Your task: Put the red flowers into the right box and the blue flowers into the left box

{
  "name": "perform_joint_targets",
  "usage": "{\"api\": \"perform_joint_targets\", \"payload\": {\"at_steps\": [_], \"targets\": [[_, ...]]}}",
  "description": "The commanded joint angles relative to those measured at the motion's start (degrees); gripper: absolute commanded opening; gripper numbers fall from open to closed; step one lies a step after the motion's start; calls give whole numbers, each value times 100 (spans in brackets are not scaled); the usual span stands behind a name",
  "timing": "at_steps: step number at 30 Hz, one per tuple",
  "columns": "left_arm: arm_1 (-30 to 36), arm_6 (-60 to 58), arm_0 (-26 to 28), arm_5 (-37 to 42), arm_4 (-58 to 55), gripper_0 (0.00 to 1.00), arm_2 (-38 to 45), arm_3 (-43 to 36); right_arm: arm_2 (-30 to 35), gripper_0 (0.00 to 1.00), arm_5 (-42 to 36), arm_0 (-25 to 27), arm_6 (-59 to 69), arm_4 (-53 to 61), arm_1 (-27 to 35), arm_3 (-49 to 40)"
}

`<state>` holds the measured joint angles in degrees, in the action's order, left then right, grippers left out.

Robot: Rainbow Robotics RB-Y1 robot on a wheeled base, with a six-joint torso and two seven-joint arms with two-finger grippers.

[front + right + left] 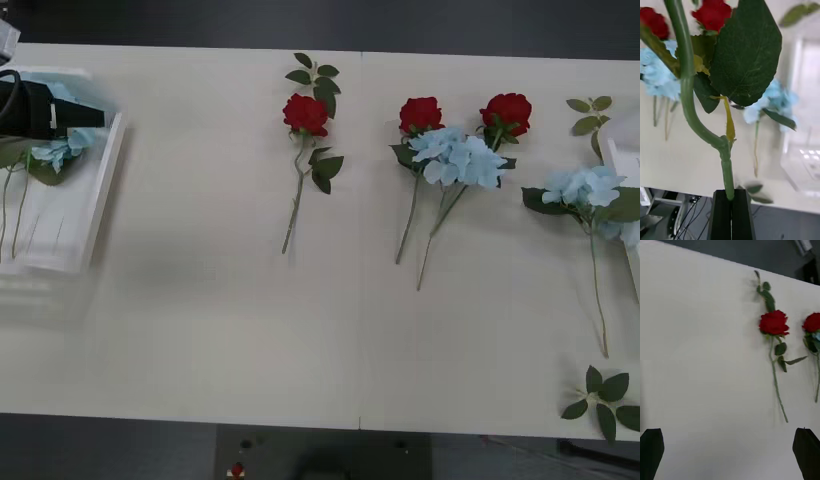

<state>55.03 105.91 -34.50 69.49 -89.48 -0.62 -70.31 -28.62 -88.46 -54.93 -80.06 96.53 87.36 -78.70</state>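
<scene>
**Flower sorting on a pale surface: one rose in hand, two blue stems boxed**

Front view. The surface [200, 330] carries three red flowers. One [305, 115] lies alone near the middle, its stem pointing toward the robot, with a loose leaf sprig [315, 75] just beyond its head. Two more lie to its right, one [420, 114] beside the other [506, 112], and a blue flower [460, 158] lies across their stems, touching both. A second blue flower [585, 187] lies farther right, its leaves reaching the white edge of the right box [628, 160]. Loose sprigs lie at the far right [590, 115] and at the near right corner [603, 398]. The left box [100, 190] sits at the left edge of the surface and holds two more blue flowers [60, 150], their stems running along the tray floor. A black part of the left arm [45, 108] hangs over that box.

Right wrist view. The right gripper [731, 204] has its black fingers pressed together on the lower stem of a red flower [713, 13], which rises upright with a large dark leaf.

Left wrist view. The left gripper [729, 450] is spread wide with nothing between its fingers, above bare surface, with the lone red flower lying near.
</scene>
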Motion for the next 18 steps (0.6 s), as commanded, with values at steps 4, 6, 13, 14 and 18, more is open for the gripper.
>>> {"api": "perform_joint_targets", "payload": {"at_steps": [4,6,13,14,18], "targets": [[-1,-950,-57,-410,502,100,-193,-449,120,0,-409,-70,-44,-381,185,1410],[-45,-1266,-57,-859,643,100,-527,-651,120,0,-427,-70,-123,-855,27,1797],[-326,-2242,-338,-1658,1381,100,-1467,-1081,111,0,320,167,-370,-2428,-597,2509],[-414,-2365,-409,-1658,1522,100,-1529,-1099,120,0,496,246,-396,-2578,-676,2588],[-730,-2910,-769,-1658,2119,100,-1968,-1108,120,0,1270,589,-888,-3448,-966,2684]]}}
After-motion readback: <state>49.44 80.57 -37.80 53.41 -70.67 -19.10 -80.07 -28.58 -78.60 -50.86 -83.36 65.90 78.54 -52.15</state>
